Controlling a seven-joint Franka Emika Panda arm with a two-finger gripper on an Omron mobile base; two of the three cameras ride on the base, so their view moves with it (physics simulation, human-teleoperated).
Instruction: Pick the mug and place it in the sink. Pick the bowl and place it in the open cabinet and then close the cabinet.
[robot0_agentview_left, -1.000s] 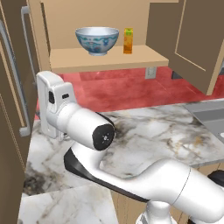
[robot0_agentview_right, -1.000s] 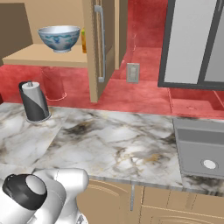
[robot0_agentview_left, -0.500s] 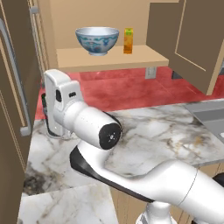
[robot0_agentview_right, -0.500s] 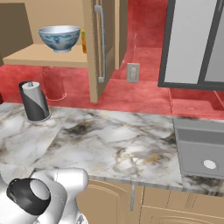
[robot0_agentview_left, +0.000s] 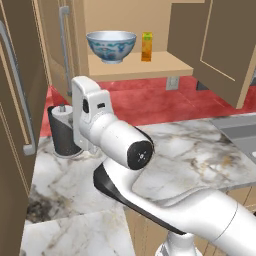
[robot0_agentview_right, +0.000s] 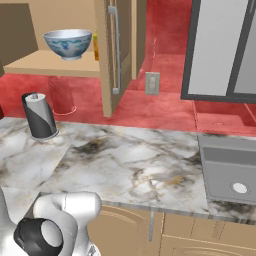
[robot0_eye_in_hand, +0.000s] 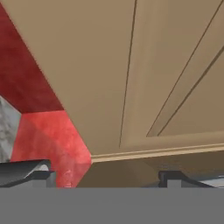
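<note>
The white bowl (robot0_agentview_left: 111, 46) with the blue pattern stands on the shelf of the open tan cabinet (robot0_agentview_left: 145, 70), and also appears from the right as the bowl (robot0_agentview_right: 68, 43). My hand (robot0_agentview_left: 87, 105) is raised at the counter's back left, below the shelf. In the hand view my gripper (robot0_eye_in_hand: 105, 175) is open, its tips wide apart with nothing between them, close to a tan panelled door (robot0_eye_in_hand: 144, 74). The grey sink (robot0_agentview_right: 230, 170) lies at the right end of the counter. The mug is out of view.
A dark paper-towel holder (robot0_agentview_left: 62, 132) stands just left of my hand. A small orange carton (robot0_agentview_left: 146, 46) is on the shelf beside the bowl. The cabinet's right door (robot0_agentview_right: 112, 50) juts out over the marble counter (robot0_agentview_right: 130, 160). Another door with a silver handle (robot0_agentview_left: 15, 85) is at far left.
My arm has swung a little to the right in the left base view, and its hand stands slightly higher. The bowl has not moved, but the cabinet's left door has swung further shut.
</note>
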